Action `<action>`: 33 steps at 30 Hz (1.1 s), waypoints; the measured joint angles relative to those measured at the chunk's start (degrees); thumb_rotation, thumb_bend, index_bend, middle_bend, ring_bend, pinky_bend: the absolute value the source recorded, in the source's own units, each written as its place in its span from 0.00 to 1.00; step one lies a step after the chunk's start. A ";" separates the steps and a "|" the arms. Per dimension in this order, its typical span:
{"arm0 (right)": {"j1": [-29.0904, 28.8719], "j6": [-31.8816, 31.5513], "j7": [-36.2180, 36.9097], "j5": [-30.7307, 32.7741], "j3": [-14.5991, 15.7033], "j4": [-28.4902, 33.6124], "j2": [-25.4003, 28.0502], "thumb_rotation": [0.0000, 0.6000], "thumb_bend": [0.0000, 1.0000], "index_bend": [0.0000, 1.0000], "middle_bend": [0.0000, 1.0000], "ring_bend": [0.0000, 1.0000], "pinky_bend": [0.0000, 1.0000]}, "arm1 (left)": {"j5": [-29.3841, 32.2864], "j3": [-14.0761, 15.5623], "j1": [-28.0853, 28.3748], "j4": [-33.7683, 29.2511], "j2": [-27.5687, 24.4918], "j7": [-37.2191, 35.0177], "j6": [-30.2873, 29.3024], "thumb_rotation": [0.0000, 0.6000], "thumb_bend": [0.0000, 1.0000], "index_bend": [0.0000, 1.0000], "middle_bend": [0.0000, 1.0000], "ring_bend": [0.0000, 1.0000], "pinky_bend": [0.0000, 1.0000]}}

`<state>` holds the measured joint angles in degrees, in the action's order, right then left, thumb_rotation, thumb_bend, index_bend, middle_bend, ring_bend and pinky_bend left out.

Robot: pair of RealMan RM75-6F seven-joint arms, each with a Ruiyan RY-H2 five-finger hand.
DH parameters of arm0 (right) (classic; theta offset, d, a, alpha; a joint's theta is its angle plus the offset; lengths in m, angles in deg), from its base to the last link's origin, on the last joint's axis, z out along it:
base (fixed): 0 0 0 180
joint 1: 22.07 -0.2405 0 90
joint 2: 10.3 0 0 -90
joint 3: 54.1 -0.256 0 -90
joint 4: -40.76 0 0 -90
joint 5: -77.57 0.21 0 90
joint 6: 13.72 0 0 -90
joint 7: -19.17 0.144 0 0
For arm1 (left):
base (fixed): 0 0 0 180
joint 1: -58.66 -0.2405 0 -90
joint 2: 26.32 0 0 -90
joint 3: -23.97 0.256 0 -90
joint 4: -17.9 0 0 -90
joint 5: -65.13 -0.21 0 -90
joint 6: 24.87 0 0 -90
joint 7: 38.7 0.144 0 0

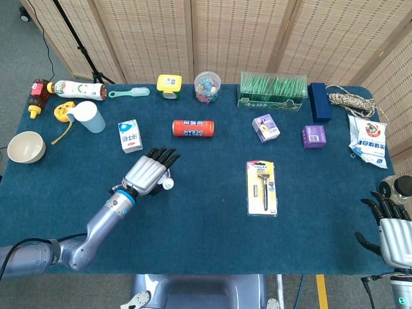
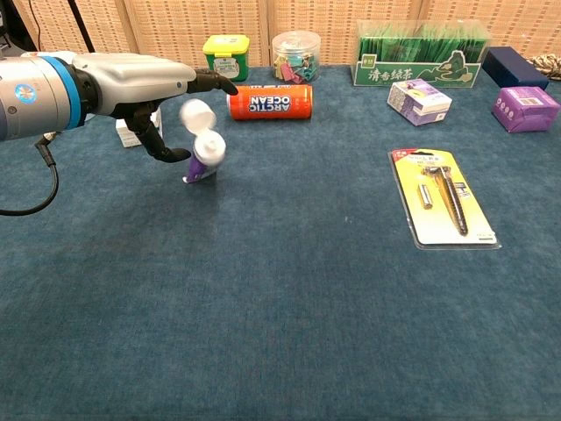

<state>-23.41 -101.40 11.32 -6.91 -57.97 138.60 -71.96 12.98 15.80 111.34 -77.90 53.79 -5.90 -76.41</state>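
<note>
Left hand (image 1: 149,172) out over the left half of the table (image 1: 206,219), fingers stretched nearly straight and spread toward the far edge — nothing clasped. Under and just beside those fingers, a purple tube with a white cap (image 2: 202,154), blurred in the chest view, cap end toward the near edge and tail end on the cloth; only the cap visible in the head view, beside the palm. Touching the thumb or just clear of it — cannot tell from either view. Just behind the fingertips toward the far edge, an orange can (image 2: 269,100) lying on its side; to the left of it a small white milk carton (image 1: 130,136), partly hidden by the hand in the chest view. Near the middle of the table, toward the right, a razor in its yellow blister pack (image 1: 262,187) lying flat. Along the far edge: a yellow-lidded box (image 1: 169,86), a clear jar of coloured clips (image 1: 207,87), a green tea box (image 1: 272,91) and a dark blue case (image 1: 319,102). Toward the left edge, a pale bowl (image 1: 26,147) and a translucent cup (image 1: 88,117). Right hand (image 1: 390,228) at the table's near right corner, off the cloth, fingers apart and raised, holding nothing, fingertips close beside a dark-lidded jar.
</note>
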 measured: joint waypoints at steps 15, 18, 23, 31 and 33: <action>-0.27 0.59 0.00 0.09 -0.08 0.09 -0.07 1.00 0.22 0.24 0.15 0.18 0.23 | -7.50 0.17 -1.25 0.89 -3.09 -11.89 4.25 0.94 0.34 0.24 0.10 0.13 0.06; -0.23 0.47 -0.22 0.03 -0.09 0.25 0.02 1.00 0.22 0.24 0.15 0.18 0.23 | -11.56 0.77 -1.18 1.54 -3.06 -15.02 5.92 1.00 0.35 0.28 0.13 0.17 0.06; 0.04 0.05 -0.36 -0.02 -0.08 0.61 0.26 1.00 0.22 0.24 0.15 0.18 0.23 | -16.89 2.55 -1.02 2.90 -2.31 -18.13 8.02 1.00 0.35 0.29 0.14 0.17 0.06; 0.40 -0.26 -0.27 -0.05 0.08 0.59 0.37 1.00 0.22 0.24 0.15 0.18 0.23 | -20.86 4.81 -0.98 6.66 2.14 -18.05 8.02 1.00 0.35 0.29 0.14 0.17 0.07; 0.48 -0.36 -0.20 -0.05 0.08 0.60 0.45 1.00 0.22 0.24 0.15 0.18 0.23 | -21.43 5.07 -1.10 7.80 3.37 -17.94 7.56 1.00 0.35 0.30 0.14 0.17 0.09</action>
<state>-22.93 -101.76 11.12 -6.95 -57.89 139.20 -71.52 -8.45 20.87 110.24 -70.09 57.16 -23.84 -68.85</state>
